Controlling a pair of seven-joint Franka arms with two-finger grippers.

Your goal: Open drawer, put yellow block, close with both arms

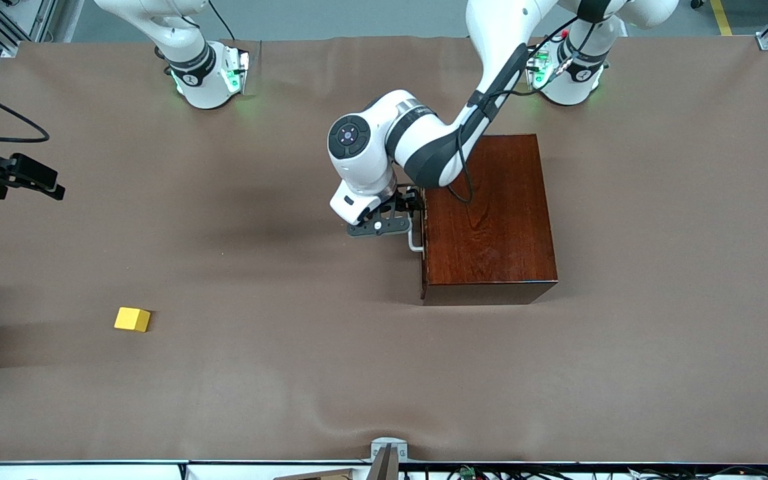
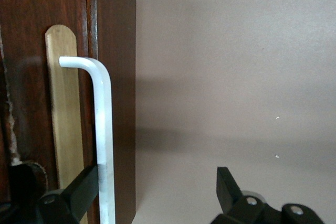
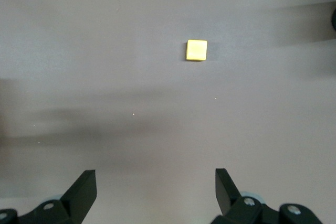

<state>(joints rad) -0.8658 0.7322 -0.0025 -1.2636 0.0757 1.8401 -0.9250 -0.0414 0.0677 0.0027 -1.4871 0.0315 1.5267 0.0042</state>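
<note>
From the front camera, the table [image 1: 291,400] was covered in a brown cloth. The wooden box [image 1: 491,220] sat toward the left arm's end of the table, about midway between the edge by the bases and the edge by the camera. The drawer [image 1: 424,247] was shut, its dark front flush with the box. The left arm reached down from its base, and the left gripper [image 1: 405,212] was at the white handle [image 1: 415,241], on the side of the box that faced the right arm's end. The yellow block [image 1: 133,319] lay alone on the cloth, well apart from the box, toward the right arm's end and nearer to the camera. The right gripper [image 1: 24,175] hung high above the table at that end.

In the left wrist view, the left gripper [image 2: 157,192] was spread wide. One finger [image 2: 79,190] touched the handle [image 2: 102,129], and the other stood apart from it. It was not squeezing yet.

In the right wrist view, the right gripper [image 3: 156,190] was wide open and held nothing. The yellow block [image 3: 197,50] sat on the cloth below it, well apart from the fingers.
</note>
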